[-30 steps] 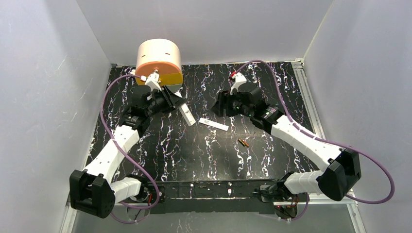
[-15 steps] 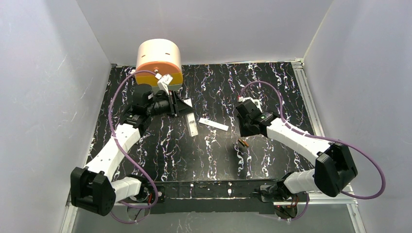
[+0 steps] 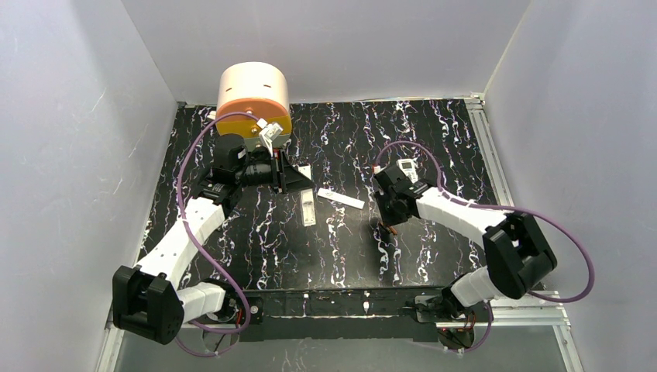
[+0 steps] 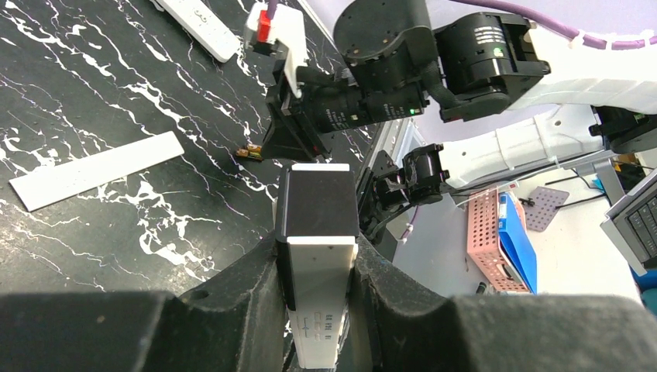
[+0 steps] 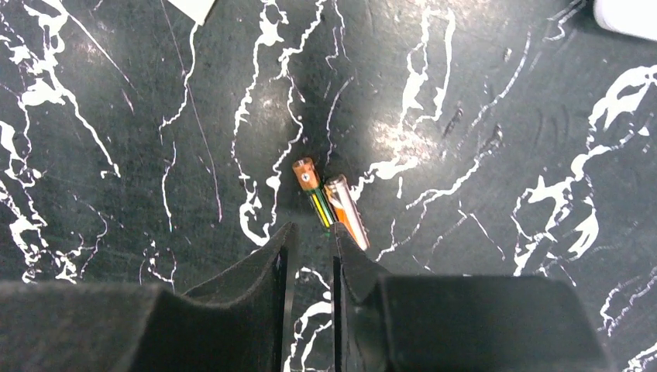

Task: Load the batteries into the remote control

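Two copper-orange batteries [image 5: 335, 205] lie side by side on the black marbled table [image 3: 341, 248], and they also show small in the top view [image 3: 389, 229]. My right gripper [image 5: 310, 232] stands over their near ends. Its jaws are a narrow gap apart with only table showing between them, and the right fingertip [image 5: 345, 240] covers the batteries' near ends. Another white device with a screen lies face up behind the right wrist, apart from both grippers. My left gripper [image 4: 318, 256] is shut on the remote control, a long, narrow white bar [image 4: 318, 232] with a dark end section, held above the table [image 3: 307, 203].
A flat white strip [image 3: 341, 198] lies between the two arms. A peach and orange cylindrical container [image 3: 253, 97] stands at the back left behind the left arm. Grey walls close in the table on three sides. Purple cables loop over both arms.
My right arm swung from the back middle forward and down onto the batteries, and its jaws narrowed from wide apart. The left gripper shifted slightly right and turned the held bar.
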Tool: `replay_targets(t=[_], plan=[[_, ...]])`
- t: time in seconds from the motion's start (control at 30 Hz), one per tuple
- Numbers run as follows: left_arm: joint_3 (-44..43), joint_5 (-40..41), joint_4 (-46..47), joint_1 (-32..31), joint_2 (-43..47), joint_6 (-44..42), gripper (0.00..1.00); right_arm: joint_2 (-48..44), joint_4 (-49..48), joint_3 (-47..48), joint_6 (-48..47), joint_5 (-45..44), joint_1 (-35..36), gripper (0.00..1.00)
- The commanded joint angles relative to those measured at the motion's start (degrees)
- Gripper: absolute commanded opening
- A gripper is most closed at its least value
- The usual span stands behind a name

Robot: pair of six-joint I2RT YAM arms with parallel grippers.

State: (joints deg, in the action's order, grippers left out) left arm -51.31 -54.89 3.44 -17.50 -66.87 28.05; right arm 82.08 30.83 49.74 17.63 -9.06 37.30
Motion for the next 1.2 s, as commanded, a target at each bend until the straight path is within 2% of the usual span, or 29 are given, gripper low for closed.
replay_targets(t=[0.0, 0.77, 1.07, 1.17], plan=[[-1.3, -0.8, 1.0, -0.3, 2.7, -1.2, 0.00, 2.8, -3.7, 2.1, -1.9, 2.0, 0.0, 0.30], [-1.6, -0.5, 0.5, -0.3, 2.7, -1.9, 0.00, 7.0, -7.4, 0.9, -2.6, 2.4, 0.2, 0.32], [-1.6, 0.0, 0.4, -0.3, 2.8, -2.1, 0.00, 8.5, -6.0, 1.1, -3.3, -1.2, 2.7, 0.32], [-1.5, 1.2, 0.4, -0.3, 2.7, -2.1, 0.00, 9.1, -4.8, 1.8, -3.0, -2.4, 3.1, 0.29]])
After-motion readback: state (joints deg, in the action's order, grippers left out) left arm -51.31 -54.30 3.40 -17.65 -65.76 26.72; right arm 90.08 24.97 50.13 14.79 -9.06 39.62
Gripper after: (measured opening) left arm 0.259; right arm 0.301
